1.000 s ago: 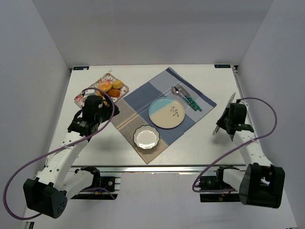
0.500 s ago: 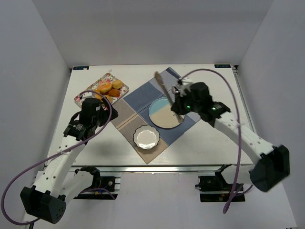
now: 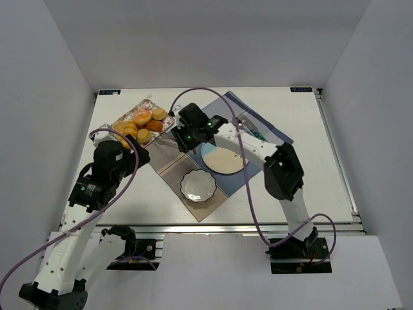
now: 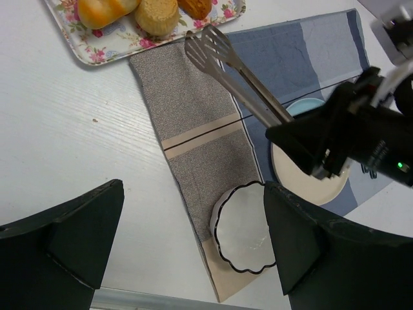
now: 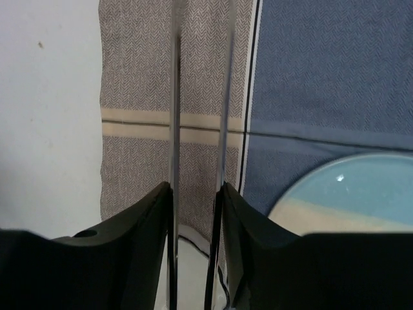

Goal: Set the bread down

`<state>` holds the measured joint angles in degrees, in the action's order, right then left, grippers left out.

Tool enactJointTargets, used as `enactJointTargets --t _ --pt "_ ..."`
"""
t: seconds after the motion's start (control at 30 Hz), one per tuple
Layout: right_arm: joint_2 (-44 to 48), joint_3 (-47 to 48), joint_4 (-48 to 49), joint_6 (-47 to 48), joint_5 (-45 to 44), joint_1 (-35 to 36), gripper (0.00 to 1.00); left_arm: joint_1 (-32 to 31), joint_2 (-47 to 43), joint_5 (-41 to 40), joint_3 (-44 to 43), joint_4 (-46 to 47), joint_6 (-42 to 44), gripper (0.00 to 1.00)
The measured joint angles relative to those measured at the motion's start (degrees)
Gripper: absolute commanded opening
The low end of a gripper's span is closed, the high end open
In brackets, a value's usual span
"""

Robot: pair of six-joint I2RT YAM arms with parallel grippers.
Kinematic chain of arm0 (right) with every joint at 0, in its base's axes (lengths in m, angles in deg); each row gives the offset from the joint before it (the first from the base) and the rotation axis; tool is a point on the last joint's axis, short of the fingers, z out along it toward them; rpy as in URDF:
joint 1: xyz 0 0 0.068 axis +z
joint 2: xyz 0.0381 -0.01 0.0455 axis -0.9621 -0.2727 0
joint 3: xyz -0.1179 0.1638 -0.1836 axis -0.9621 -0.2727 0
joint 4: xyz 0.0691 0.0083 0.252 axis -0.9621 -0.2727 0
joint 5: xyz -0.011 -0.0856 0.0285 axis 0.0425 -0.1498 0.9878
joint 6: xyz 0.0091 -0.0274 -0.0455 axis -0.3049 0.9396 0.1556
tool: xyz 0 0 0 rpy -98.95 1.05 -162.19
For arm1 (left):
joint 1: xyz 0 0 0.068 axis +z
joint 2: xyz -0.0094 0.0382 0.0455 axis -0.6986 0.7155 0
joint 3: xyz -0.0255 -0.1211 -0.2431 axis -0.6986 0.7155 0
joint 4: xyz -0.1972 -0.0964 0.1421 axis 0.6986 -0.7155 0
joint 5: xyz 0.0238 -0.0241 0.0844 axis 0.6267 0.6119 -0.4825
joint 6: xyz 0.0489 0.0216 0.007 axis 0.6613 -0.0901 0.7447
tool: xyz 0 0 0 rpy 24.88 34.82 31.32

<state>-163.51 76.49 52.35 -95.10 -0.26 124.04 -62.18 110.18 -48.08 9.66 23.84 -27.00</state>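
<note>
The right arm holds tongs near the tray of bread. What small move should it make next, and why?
Probably carry the tongs a little farther forward, over the tray, toward the round bun. The right gripper grips them, but their tips lie just beside the tray's rim, over the cloth, and hold nothing yet.

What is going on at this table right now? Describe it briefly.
The right gripper holds metal tongs, their tips over the grey cloth, just short of the floral tray that holds the bread. The tongs grip nothing, and the blue plate is bare. The left gripper hovers open nearby, holding nothing.
</note>
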Motion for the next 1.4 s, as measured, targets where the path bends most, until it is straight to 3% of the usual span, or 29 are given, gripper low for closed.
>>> enactJointTargets --t 0.13,0.87,1.4 --pt "-5.79 7.19 -1.97 -0.07 -0.35 0.79 0.43 0.00 -0.50 -0.35 0.00 -1.09 0.04 0.98" --pt "-3.17 7.58 -0.55 -3.02 -0.59 2.21 0.52 0.00 -0.94 -0.44 0.00 -1.29 0.07 0.98" --pt "-12.13 17.03 -0.83 -4.04 -0.85 2.45 0.56 0.00 -0.96 -0.68 0.00 -1.29 0.07 0.98"
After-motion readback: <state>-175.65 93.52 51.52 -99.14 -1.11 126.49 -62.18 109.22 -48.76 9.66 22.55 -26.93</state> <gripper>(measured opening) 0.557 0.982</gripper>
